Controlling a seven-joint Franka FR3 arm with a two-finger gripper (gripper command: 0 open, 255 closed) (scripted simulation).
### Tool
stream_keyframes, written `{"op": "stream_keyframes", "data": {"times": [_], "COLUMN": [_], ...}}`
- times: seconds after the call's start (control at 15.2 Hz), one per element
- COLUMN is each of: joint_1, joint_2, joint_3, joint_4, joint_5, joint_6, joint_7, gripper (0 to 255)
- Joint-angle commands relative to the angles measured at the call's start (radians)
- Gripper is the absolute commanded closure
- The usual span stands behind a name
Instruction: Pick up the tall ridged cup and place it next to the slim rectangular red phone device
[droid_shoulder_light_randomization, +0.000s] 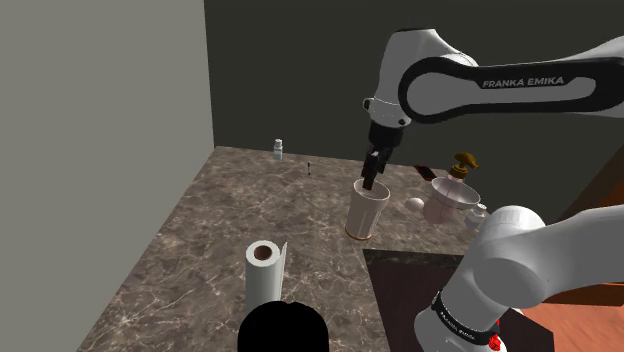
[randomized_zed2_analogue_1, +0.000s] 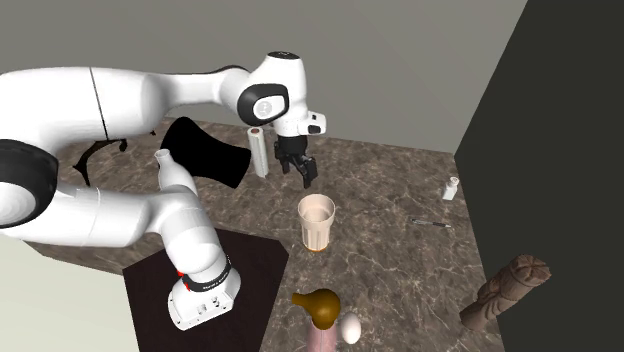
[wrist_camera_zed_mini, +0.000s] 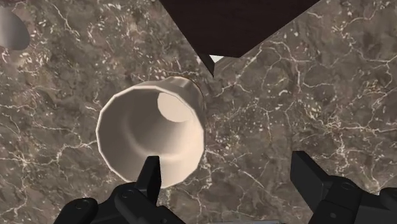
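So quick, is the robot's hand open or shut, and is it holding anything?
Gripper: open, holding nothing; it hovers over the cup.

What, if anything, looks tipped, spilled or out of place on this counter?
The brown carved piece lies on its side. The cup stands upright and empty on the counter, the paper roll stands upright too, and the open hand hangs above the cup.
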Motion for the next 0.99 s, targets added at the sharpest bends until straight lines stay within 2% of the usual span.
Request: {"op": "stream_keyframes", "data": {"times": [0.0, 0.2, 0.73, 0.92], "joint_1": [-0.008, -0.024, -0.038, -0.038], "joint_2": [0.02, 0.071, 0.131, 0.131], "joint_3": [-0.005, -0.014, -0.023, -0.023], "joint_4": [-0.052, -0.12, -0.201, -0.201], "joint_5": [-0.017, -0.045, -0.065, -0.065], "joint_6": [0.076, 0.195, 0.337, 0.337], "joint_7": [-0.004, -0.007, -0.002, -0.002], "gripper": [0, 0, 0, 0]}}
